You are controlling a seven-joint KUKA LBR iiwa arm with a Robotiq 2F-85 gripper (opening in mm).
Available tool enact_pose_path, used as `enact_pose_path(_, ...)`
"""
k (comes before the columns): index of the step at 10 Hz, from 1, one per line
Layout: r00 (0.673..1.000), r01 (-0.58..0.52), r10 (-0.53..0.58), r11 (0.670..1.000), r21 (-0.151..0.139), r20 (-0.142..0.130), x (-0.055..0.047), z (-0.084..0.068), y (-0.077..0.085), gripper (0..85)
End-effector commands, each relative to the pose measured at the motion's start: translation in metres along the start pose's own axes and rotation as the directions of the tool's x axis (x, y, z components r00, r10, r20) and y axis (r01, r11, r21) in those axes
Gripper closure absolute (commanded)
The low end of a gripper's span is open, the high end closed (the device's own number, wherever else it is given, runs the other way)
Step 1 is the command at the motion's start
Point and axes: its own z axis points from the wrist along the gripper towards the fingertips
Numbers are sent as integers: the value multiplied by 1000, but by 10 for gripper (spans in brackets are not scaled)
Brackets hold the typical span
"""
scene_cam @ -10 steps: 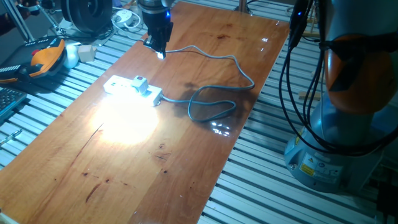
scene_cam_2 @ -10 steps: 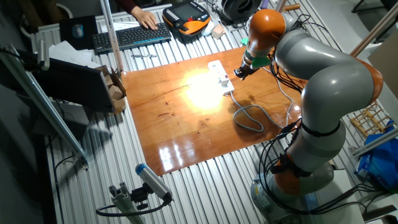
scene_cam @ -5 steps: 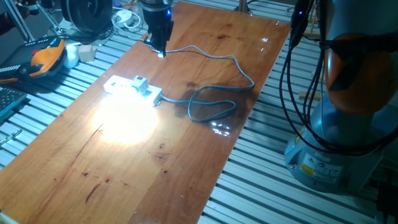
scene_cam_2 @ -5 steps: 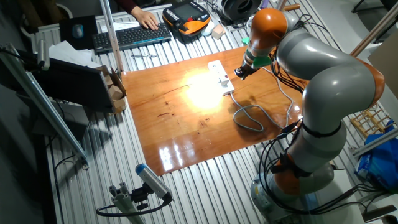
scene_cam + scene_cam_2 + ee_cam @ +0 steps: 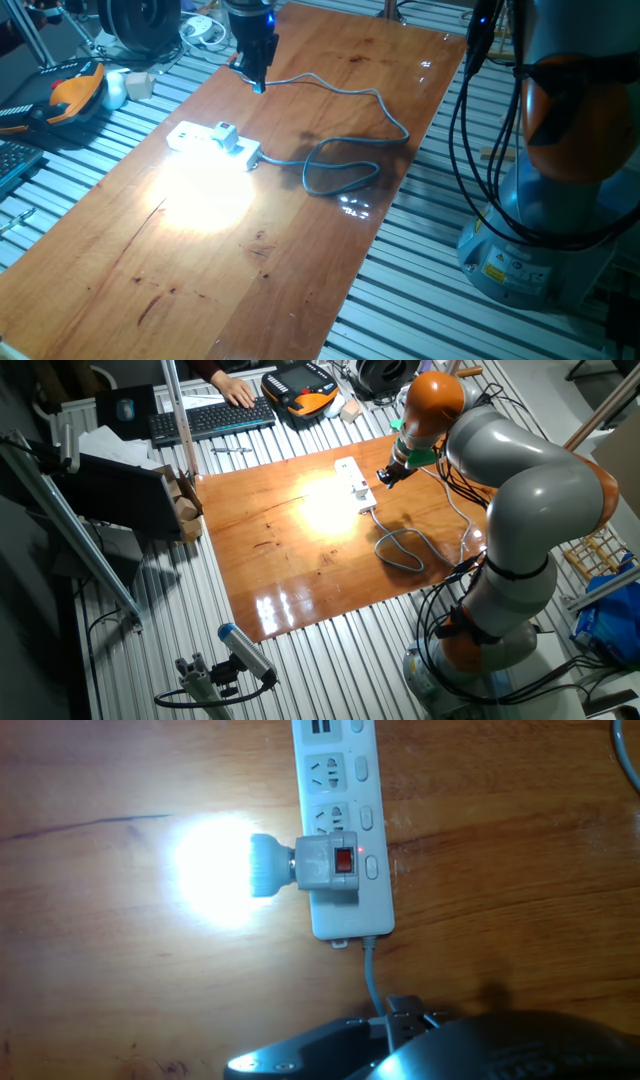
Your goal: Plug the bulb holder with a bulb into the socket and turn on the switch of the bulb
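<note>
Since the bulb holder (image 5: pixel 333 868) already sits plugged into the socket (image 5: pixel 343 830) with its bulb (image 5: pixel 215 870) blazing sideways over the table (image 5: pixel 300 240), the gripper (image 5: pixel 252 75), whose fingers are shut, hangs well apart above the cable end, holding nothing visible.

Below me the wooden surface (image 5: pixel 120 1010) shines glossy, varnished; the socket (image 5: pixel 345 815) looks smooth white plastic.
</note>
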Motion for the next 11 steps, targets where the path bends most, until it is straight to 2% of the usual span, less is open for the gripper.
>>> enact_pose_path(1, 1000, 0, 0, 1000, -1, -1, 0, 0, 0, 850)
enact_pose_path(11, 1000, 0, 0, 1000, 3, 7, -1, 3, 0, 850)
